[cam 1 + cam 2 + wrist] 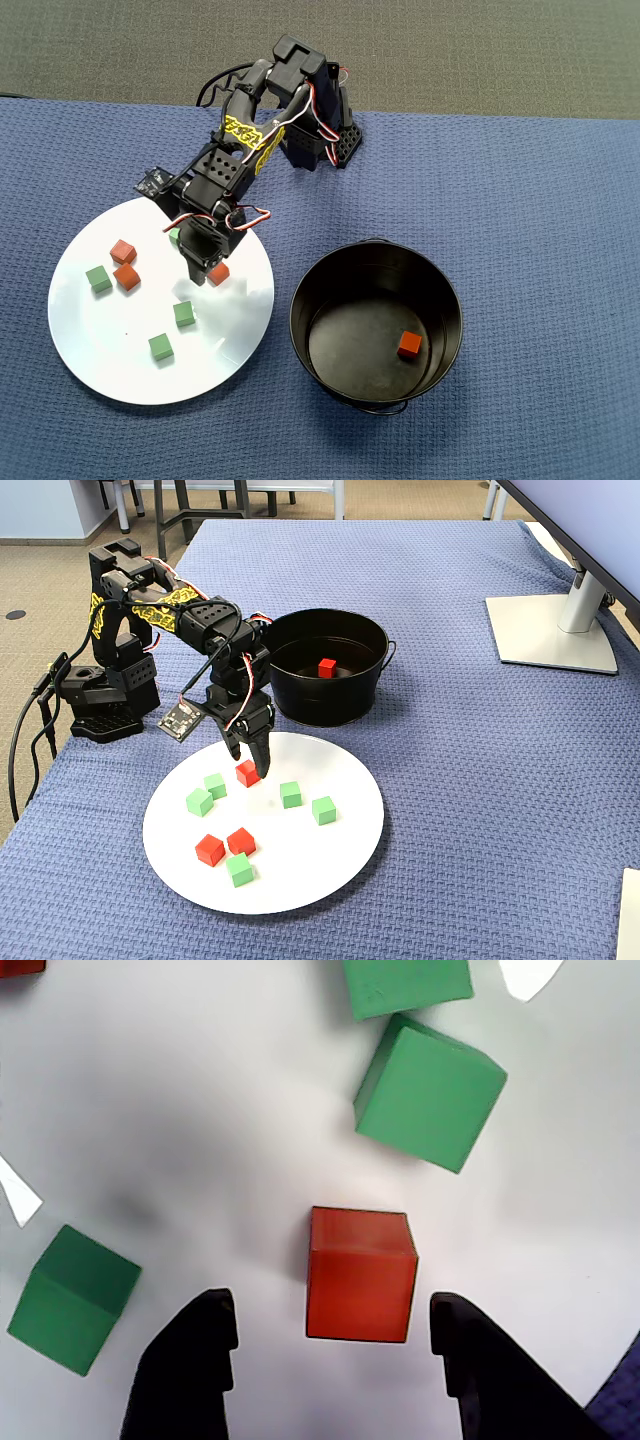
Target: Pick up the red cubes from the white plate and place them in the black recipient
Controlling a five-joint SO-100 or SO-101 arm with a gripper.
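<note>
In the overhead view the gripper [208,272] hangs low over the white plate [110,370] at a red cube [218,272]; two more red cubes [124,264] lie near the plate's left edge among green cubes [160,348]; a fourth red cube [408,345] sits inside the black pot [300,310], just right of the plate; in the wrist view the fingers [190,1360] are spread, one either side of the red cube [361,1274], not touching it; in the fixed view the gripper [252,768] reaches down to that cube [244,773] on the plate [330,870], the pot [340,705] behind.
</note>
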